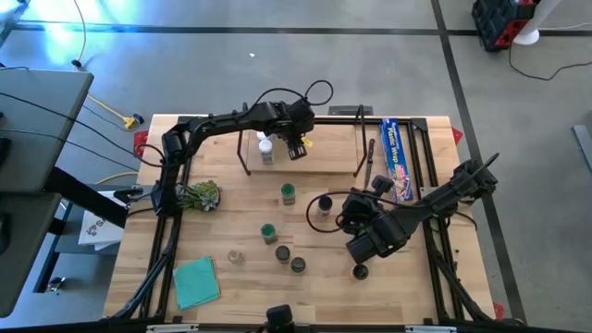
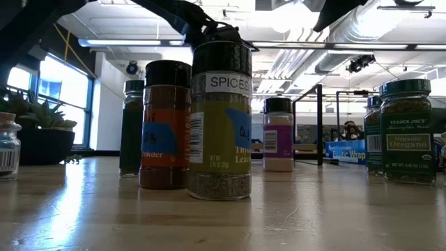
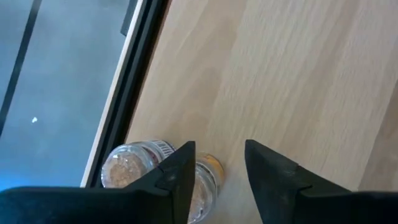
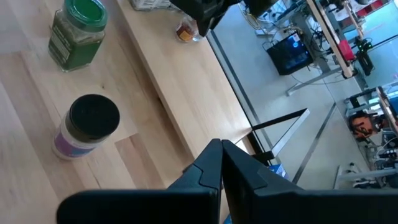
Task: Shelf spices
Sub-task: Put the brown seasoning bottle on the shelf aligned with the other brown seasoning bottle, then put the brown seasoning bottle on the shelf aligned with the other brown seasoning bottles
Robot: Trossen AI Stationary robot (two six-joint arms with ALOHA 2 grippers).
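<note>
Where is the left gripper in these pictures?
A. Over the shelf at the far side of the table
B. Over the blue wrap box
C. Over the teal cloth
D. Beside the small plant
A: in the high view the left gripper hangs over the shelf at the table's far side, next to two jars already standing there, far from the cloth, plant and box.

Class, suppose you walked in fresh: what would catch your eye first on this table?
The left gripper reaching over the shelf at the table's far side, beside jars standing there. Next, the loose spice jars scattered mid-table, and the right gripper, fingers shut, hovering near them.
</note>
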